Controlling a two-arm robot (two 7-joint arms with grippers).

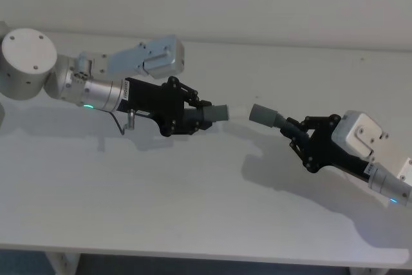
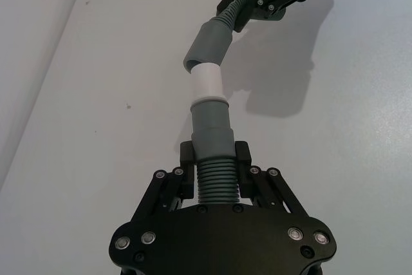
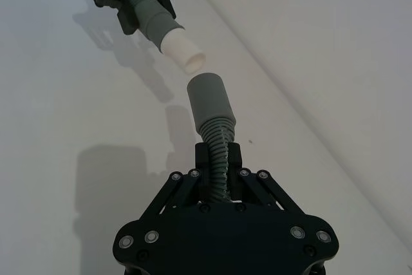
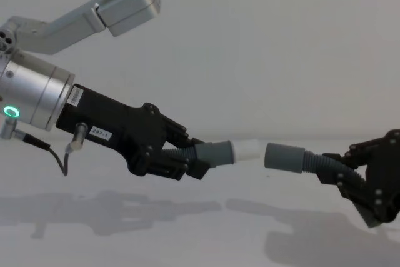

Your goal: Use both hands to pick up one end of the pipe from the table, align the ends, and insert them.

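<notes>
Both pipe pieces are held in the air above the white table [image 1: 193, 210]. My left gripper [image 1: 193, 117] [image 4: 181, 154] [image 2: 214, 159] is shut on the ribbed part of the piece with the white tip [image 1: 239, 113] [image 4: 247, 150] [image 2: 207, 82]. My right gripper [image 1: 299, 134] [image 4: 350, 176] [image 3: 217, 159] is shut on the ribbed hose of the other piece, whose grey collar mouth [image 1: 264, 115] [image 4: 284, 156] [image 3: 207, 98] faces the white tip. The two ends are nearly in line, with a small gap between them.
The table's front edge [image 1: 206, 259] runs along the bottom of the head view, and a pale wall rises behind its far edge. A silver link of the left arm [image 1: 148, 56] hangs over the back left. Shadows of both arms lie on the surface.
</notes>
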